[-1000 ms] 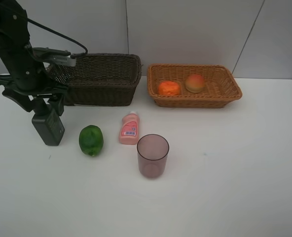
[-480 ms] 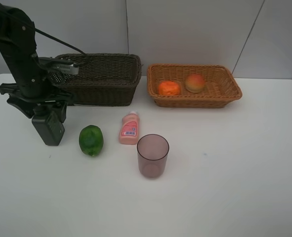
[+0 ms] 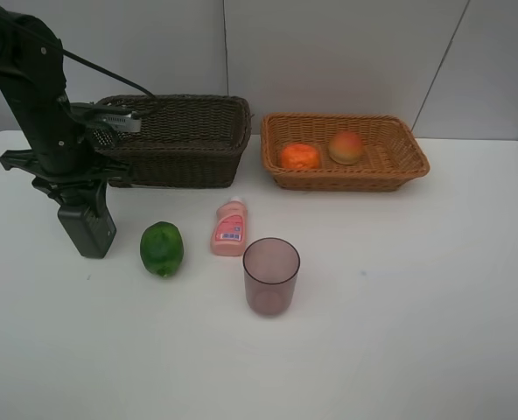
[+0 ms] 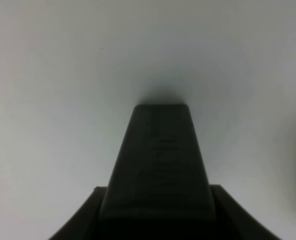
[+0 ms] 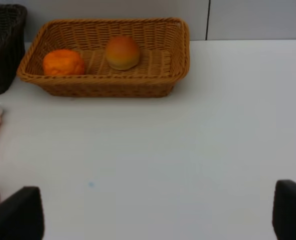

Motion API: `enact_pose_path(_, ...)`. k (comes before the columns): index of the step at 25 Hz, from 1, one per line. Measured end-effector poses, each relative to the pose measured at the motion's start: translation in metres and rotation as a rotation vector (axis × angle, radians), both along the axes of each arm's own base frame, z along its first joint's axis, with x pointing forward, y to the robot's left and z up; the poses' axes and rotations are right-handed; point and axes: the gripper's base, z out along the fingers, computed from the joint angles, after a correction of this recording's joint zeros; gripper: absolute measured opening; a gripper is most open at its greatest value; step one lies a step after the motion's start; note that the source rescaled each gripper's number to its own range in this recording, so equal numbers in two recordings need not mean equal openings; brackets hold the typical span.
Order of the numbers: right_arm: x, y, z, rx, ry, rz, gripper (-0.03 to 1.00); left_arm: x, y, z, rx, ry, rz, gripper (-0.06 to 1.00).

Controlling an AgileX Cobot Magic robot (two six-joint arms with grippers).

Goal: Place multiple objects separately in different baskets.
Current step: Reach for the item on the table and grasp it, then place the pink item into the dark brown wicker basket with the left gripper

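Note:
My left gripper (image 3: 73, 194) is shut on the dark green pump bottle (image 3: 87, 230), which stands at the table's left; the left wrist view shows the bottle (image 4: 159, 155) between the jaws. A green round fruit (image 3: 162, 248), a small pink bottle (image 3: 230, 227) lying down and a purplish cup (image 3: 271, 276) sit mid-table. The tangerine (image 3: 299, 156) and peach (image 3: 346, 146) lie in the light tan basket (image 3: 346, 179). The dark brown basket (image 3: 185, 144) stands behind the left arm. My right gripper (image 5: 158, 215) is open and empty, well in front of the tan basket (image 5: 108, 87).
The white table (image 3: 416, 306) runs wide to the right and front. A grey wall stands right behind both baskets. A cable hangs from the left arm over the dark basket's left end.
The left arm has straightened up and shifted slightly right, and the bottle in its grip has come more upright. The other objects have not moved.

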Motion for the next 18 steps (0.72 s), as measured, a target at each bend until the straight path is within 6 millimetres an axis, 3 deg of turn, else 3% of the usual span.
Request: enact_pose_path(18, 0.0, 0.0, 0.0, 0.001, 0.0, 0.0, 0.97, 0.0023, -0.0006, 0.0054, 0.001, 0.008, 0.012, 0.49)
